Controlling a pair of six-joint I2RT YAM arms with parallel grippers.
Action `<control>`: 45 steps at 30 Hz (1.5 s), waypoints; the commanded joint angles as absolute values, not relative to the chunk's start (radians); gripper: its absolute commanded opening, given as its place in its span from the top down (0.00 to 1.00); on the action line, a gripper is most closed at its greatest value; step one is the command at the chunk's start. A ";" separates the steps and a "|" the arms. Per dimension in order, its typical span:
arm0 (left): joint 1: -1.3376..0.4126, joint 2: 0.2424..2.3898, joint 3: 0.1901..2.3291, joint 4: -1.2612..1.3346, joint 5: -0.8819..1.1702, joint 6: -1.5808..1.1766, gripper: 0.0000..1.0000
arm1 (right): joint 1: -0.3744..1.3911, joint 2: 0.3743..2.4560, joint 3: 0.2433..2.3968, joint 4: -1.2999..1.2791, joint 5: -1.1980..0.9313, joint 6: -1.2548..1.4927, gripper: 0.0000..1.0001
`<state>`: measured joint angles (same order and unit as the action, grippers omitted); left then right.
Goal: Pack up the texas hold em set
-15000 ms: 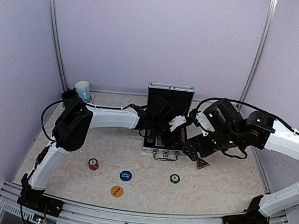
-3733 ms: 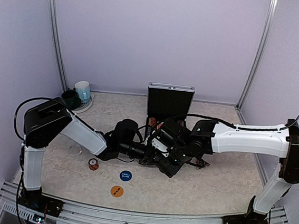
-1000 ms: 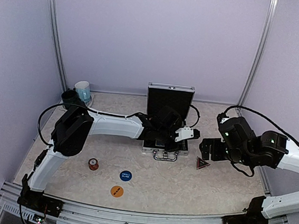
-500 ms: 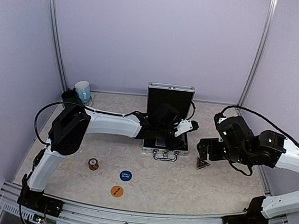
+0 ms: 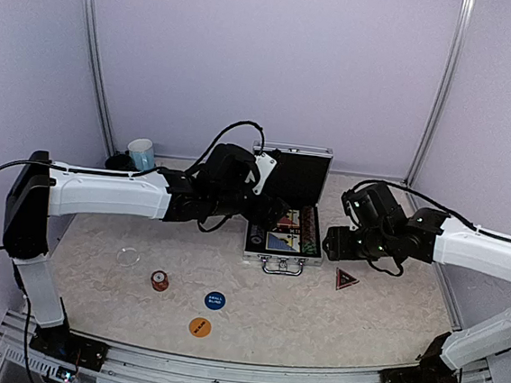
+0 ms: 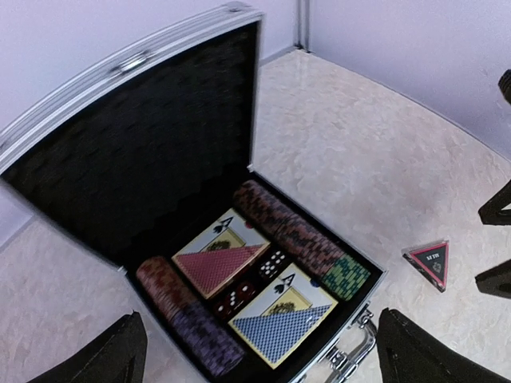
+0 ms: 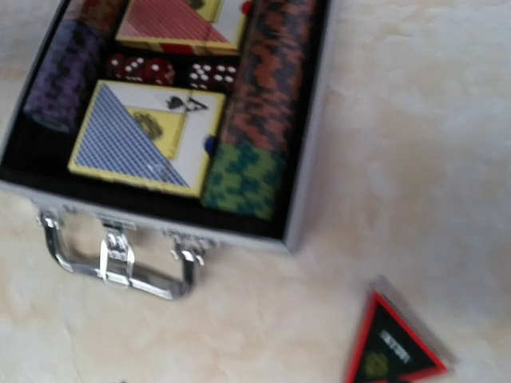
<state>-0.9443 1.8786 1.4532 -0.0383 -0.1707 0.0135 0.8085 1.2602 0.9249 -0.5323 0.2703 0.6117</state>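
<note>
Silver case stayed open mid-frame, chips and decks inside; your left gripper had lifted out to upper left, fingers spread; right gripper, jaws apart, shifted beside it.

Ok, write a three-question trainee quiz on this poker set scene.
1. True or false: the case is shut.
2. Which piece lies on the table, outside the case? A) dice B) marker C) green chips
3. How many card decks lie in the case?
Key: 1 false; 2 B; 3 two.
</note>
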 commanded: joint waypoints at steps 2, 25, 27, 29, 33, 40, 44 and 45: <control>-0.933 1.682 1.233 -0.053 -0.309 -0.248 0.01 | 0.746 1.407 1.014 -0.427 0.142 0.557 0.42; -0.943 1.167 0.757 -0.166 -0.492 -0.490 0.01 | 0.701 1.845 1.229 -0.438 0.172 0.502 0.78; -0.940 1.159 0.756 -0.179 -0.508 -0.508 0.01 | 0.701 1.862 1.231 -0.445 0.173 0.501 0.78; -0.937 1.153 0.756 -0.193 -0.526 -0.523 0.01 | 0.701 1.870 1.228 -0.446 0.173 0.504 0.79; -0.925 1.145 0.758 -0.223 -0.547 -0.552 0.01 | 0.701 1.865 1.229 -0.455 0.196 0.504 0.80; -0.856 1.152 0.715 -0.241 -0.507 -0.681 0.01 | 0.701 1.786 1.256 -0.431 0.217 0.456 0.72; -0.838 1.151 0.696 -0.259 -0.507 -0.692 0.01 | 0.701 1.721 1.270 -0.421 0.225 0.433 0.57; -0.838 1.151 0.699 -0.275 -0.512 -0.696 0.01 | 0.701 1.707 1.272 -0.426 0.225 0.430 0.53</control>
<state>-0.8463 1.1614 0.7101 -0.2272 -0.5091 -0.6495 0.7101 1.8030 1.2335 -0.4221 0.2028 0.4595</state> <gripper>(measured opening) 0.989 0.410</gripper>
